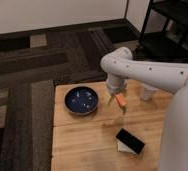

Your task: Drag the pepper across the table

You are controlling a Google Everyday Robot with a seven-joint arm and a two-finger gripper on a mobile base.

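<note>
White arm bends at the elbow, end effector [118,101] pointing down, fingers parted.

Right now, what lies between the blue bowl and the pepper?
In the camera view, only a bare strip of table separates the blue bowl from the pepper, apart from the gripper, which is still high above the table.
</note>
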